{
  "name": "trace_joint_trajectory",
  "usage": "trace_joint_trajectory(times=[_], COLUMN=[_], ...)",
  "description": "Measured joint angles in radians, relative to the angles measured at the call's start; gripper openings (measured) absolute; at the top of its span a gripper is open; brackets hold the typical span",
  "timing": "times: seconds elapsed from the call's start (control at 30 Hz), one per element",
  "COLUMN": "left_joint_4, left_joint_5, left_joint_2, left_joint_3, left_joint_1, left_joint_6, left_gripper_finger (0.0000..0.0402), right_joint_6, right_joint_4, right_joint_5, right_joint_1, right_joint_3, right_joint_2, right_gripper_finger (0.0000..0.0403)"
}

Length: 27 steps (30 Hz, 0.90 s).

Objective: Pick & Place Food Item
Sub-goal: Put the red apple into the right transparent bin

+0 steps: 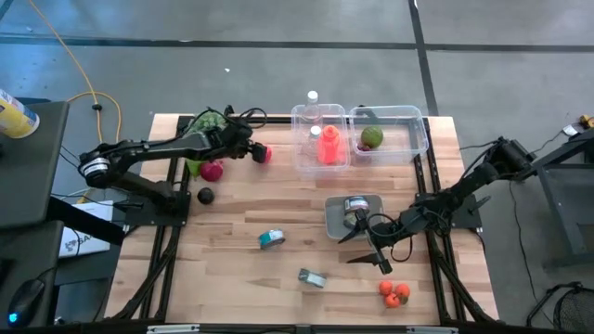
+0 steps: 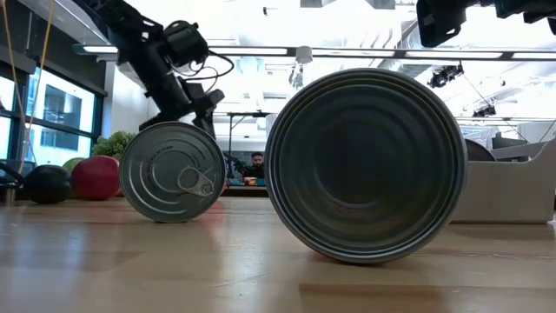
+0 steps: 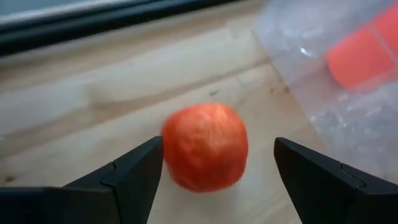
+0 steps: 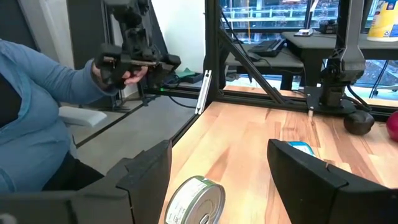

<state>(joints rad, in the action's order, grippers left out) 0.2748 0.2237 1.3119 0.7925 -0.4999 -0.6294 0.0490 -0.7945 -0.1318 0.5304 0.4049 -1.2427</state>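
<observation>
A round orange-red fruit (image 3: 205,146) lies on the wooden table, close to a clear plastic bin (image 1: 320,139). My left gripper (image 3: 217,162) is open and low over the table, with its fingers near the fruit (image 1: 264,154). My right gripper (image 1: 368,246) is open near the table's right front, just before a grey tray (image 1: 336,215) that holds a tin can (image 1: 355,210). In the right wrist view a tin can (image 4: 196,199) lies on its side beyond the right gripper (image 4: 217,168). My left gripper comes at the fruit tilted steeply down, from the table's left. Whether one fingertip touches the fruit, I cannot tell. The other finger is clearly apart from it. The fruit rests on the table.
An orange bottle (image 1: 328,147) stands in the left bin and a green fruit (image 1: 371,138) lies in the right bin (image 1: 408,121). A red apple (image 1: 213,171), a dark fruit (image 1: 205,196), leafy greens (image 1: 209,121), two small cans (image 1: 271,239) (image 1: 313,277) and oranges (image 1: 394,293) lie about. A seated person (image 4: 37,93) shows beyond the table.
</observation>
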Motion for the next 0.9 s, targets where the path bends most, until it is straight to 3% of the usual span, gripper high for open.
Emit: trace_joint_trajectory(times=[0.4, 0.9], left_joint_4=[-0.102, -0.126], left_joint_5=[0.015, 0.009], left_joint_2=[0.149, 0.184], left_joint_3=[0.000, 0.002], left_joint_1=[0.025, 0.023], left_joint_6=[-0.026, 0.054], left_gripper_finger=[0.0295, 0.0295], right_joint_6=[0.011, 0.011], right_joint_4=[0.005, 0.024], right_joint_5=[0.000, 0.000], right_joint_1=[0.000, 0.000], right_joint_3=[0.000, 0.000], right_joint_2=[0.000, 0.000], right_gripper_finger=[0.0251, 0.0251])
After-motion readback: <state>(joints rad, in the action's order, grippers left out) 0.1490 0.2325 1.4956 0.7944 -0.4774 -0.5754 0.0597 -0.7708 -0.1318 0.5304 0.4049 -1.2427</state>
